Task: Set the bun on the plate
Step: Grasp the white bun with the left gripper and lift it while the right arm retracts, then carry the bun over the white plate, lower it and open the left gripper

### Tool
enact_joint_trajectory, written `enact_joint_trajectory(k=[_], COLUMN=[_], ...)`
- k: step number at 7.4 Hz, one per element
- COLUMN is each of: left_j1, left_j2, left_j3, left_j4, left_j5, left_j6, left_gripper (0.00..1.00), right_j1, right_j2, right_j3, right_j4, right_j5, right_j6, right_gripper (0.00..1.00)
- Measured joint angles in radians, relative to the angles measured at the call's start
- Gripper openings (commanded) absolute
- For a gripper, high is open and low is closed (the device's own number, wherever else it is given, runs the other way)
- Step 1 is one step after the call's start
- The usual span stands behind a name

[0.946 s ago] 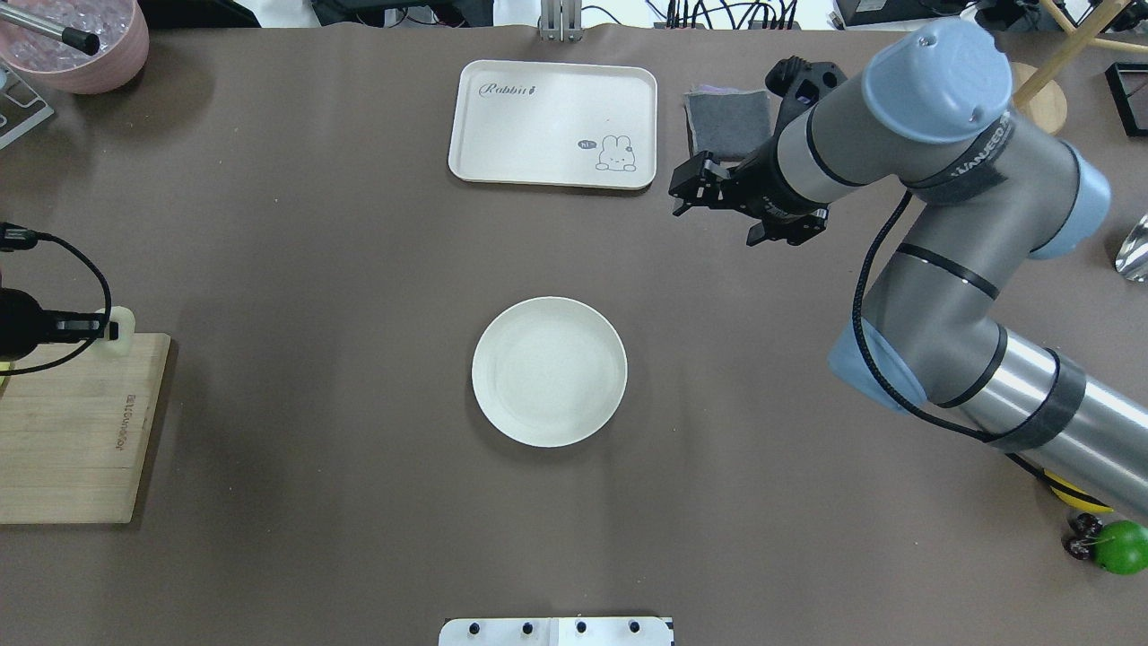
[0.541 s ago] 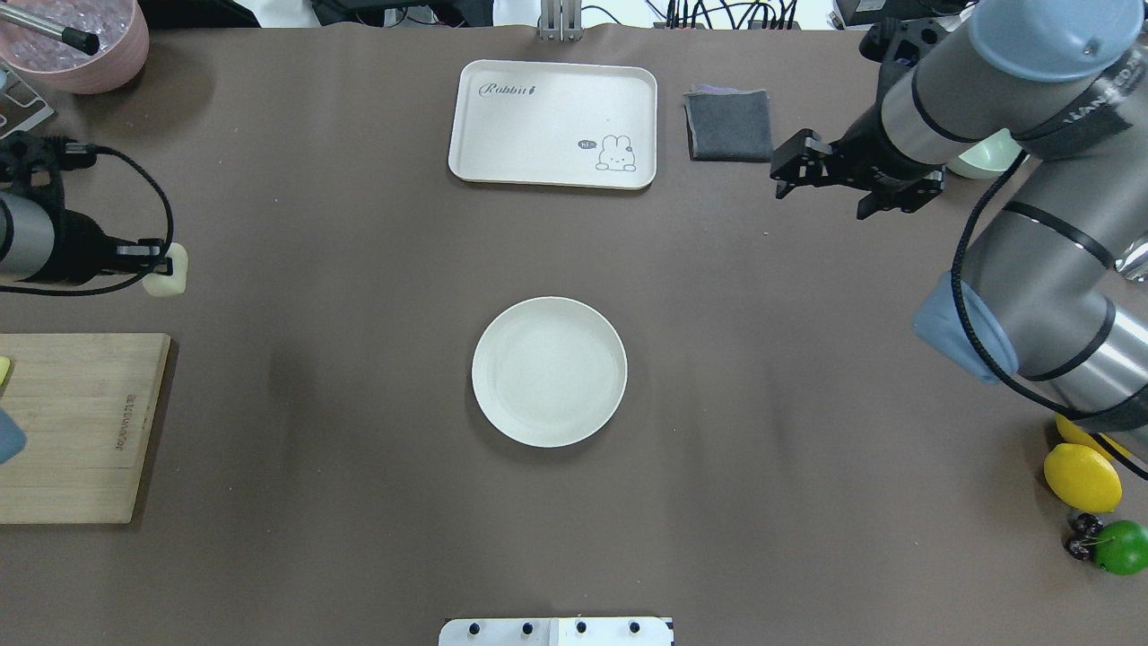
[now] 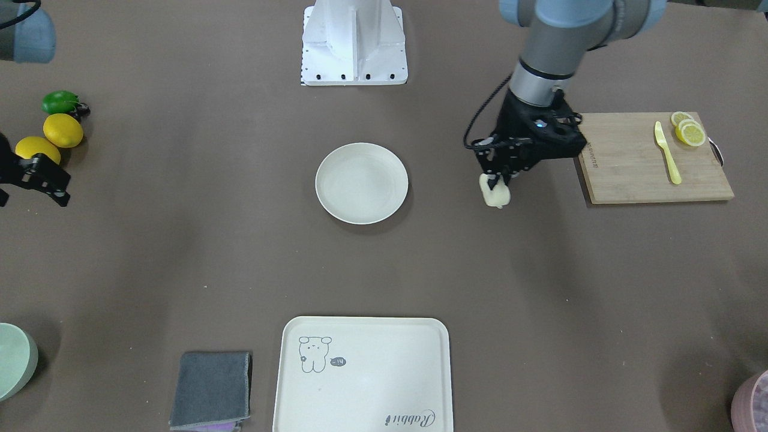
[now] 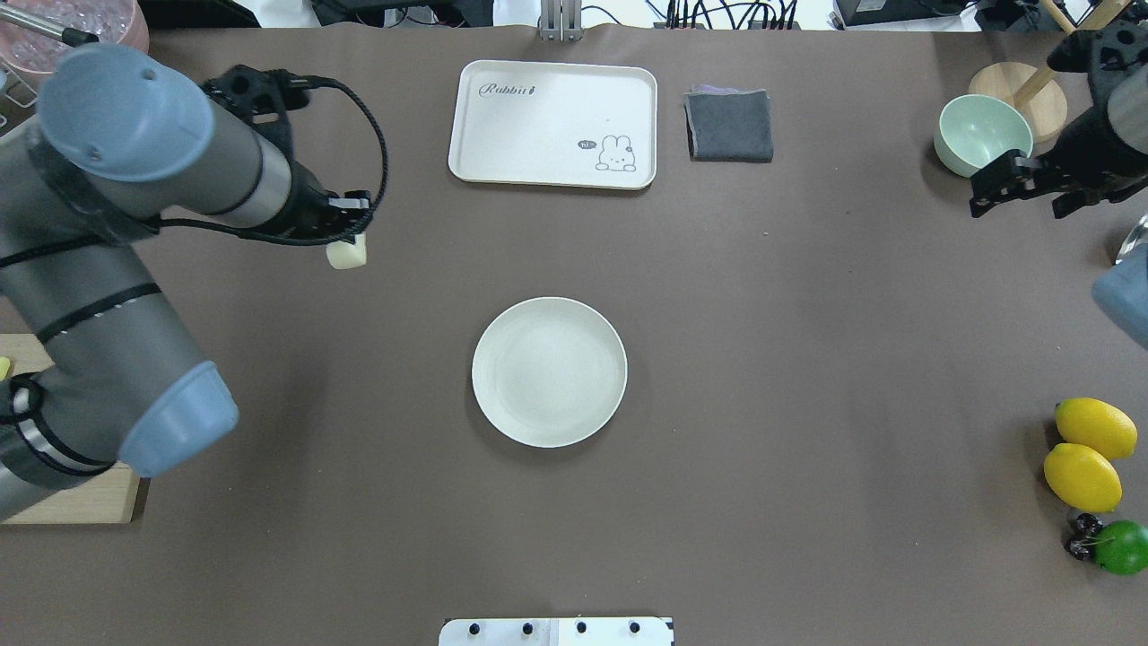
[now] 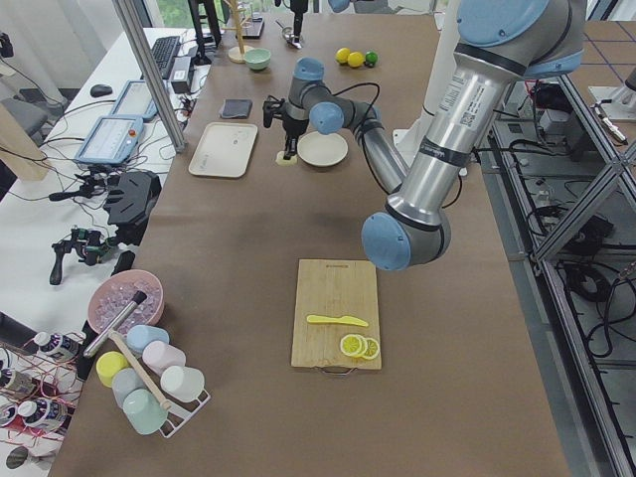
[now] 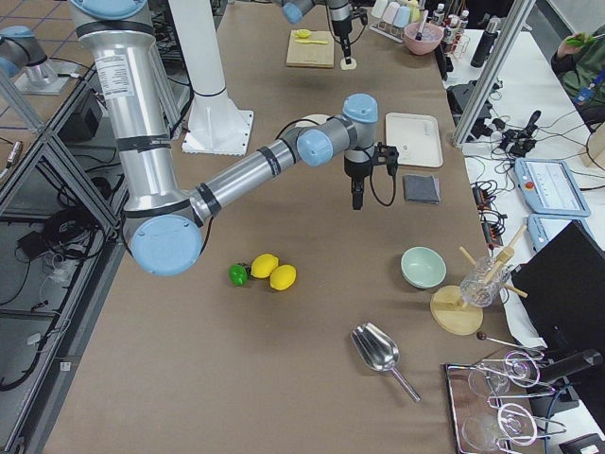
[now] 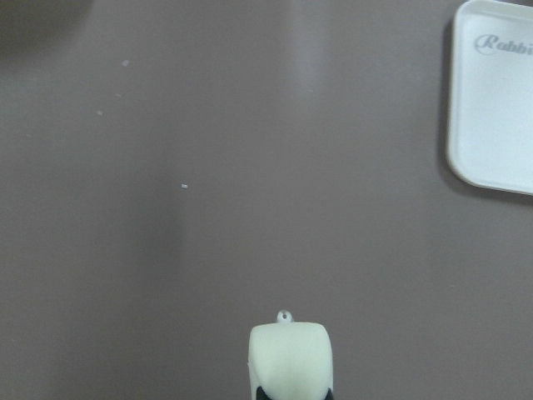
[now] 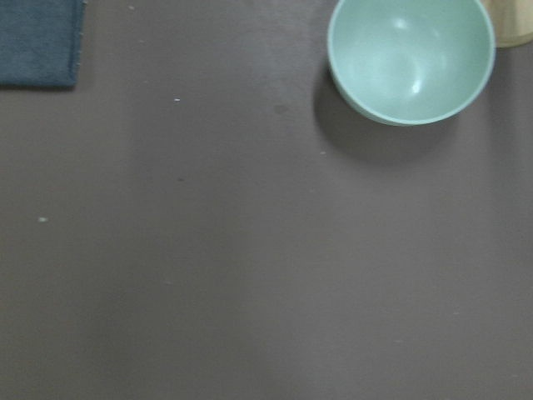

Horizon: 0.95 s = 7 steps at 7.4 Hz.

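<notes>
The bun [image 4: 346, 254], a small pale cream lump, hangs well above the brown table, and my left gripper [image 4: 348, 240] is shut on it. In the front-facing view the bun [image 3: 494, 195] is to the right of the plate [image 3: 362, 183], with bare table between them. The left wrist view shows the bun [image 7: 291, 360] at the bottom edge over bare table. The round cream plate [image 4: 549, 371] sits empty at the table's middle. My right gripper [image 4: 1016, 209] is open and holds nothing, far off at the right edge by the green bowl.
A cream tray [image 4: 553, 124] and a grey cloth [image 4: 729, 125] lie at the far side. A pale green bowl [image 4: 983, 135] stands far right. Two lemons [image 4: 1094, 429] and a lime [image 4: 1121, 546] lie near right. The cutting board [image 3: 627, 157] holds lemon slices [image 3: 689, 132] and a yellow knife [image 3: 666, 153].
My left arm has carried the bun from the cutting board's edge out over the table, rightward toward the plate's side. My right arm has swung back to the right edge.
</notes>
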<state>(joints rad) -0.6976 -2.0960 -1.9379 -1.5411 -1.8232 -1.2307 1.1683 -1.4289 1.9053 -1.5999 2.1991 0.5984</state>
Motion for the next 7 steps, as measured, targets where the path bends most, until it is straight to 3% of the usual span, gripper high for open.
enact_joint_trajectory(k=[3, 7], left_j1=[0.189, 0.351], left_j2=[-0.139, -0.203], left_j3=[0.107, 0.283], left_j4=[-0.005, -0.177], left_j5=[0.143, 0.301], left_j6=[-0.125, -0.210], left_gripper=[0.26, 0.28], right_j1=[0.183, 0.303], right_j2=[-0.114, -0.173], right_j3=[-0.042, -0.090], right_j4=[0.005, 0.003], right_j5=[0.129, 0.150], right_j6=[-0.248, -0.418], right_gripper=[1.00, 1.00])
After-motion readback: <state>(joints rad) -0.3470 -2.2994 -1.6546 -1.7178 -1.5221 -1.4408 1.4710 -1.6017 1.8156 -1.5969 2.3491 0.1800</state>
